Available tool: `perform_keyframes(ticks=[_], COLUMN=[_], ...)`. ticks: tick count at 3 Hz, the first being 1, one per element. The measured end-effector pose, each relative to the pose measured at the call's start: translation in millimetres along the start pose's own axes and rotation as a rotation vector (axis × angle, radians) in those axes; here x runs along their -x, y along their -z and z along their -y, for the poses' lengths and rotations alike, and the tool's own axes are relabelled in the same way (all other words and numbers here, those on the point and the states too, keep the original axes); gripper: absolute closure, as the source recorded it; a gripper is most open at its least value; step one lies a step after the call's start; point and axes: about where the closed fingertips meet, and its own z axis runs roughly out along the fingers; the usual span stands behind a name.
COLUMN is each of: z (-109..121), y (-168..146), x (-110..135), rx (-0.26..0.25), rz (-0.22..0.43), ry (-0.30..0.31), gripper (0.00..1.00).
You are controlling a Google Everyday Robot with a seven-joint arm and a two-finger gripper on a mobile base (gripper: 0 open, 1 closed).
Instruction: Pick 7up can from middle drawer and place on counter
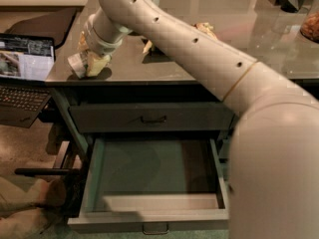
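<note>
My gripper (88, 62) is at the counter's (199, 63) front left corner, low over its surface. It is shut on the 7up can (76, 64), a pale can held tilted with its silver end facing down-left, at or just above the countertop. The middle drawer (154, 176) is pulled wide open below, and its dark inside is bare. My arm crosses the view from the lower right up to the gripper.
The shallower upper drawer (149, 117) is shut. A snack bag (205, 29) lies on the counter behind my arm. An open laptop (25, 59) sits left of the cabinet. Dark and brown objects (310, 26) stand at the counter's far right. A chair base (45, 172) is at the lower left.
</note>
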Motion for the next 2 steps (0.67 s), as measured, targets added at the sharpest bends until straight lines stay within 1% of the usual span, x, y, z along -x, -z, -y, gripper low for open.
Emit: perform_keyframes(ticks=[1,2], z=[19.4,37.2], y=[-10.7,-13.0], x=[-20.4,-30.2], rx=[-0.010,-0.029], rz=[-0.018,-0.037], ry=[-0.053,-0.087], gripper=[1.00,0.81])
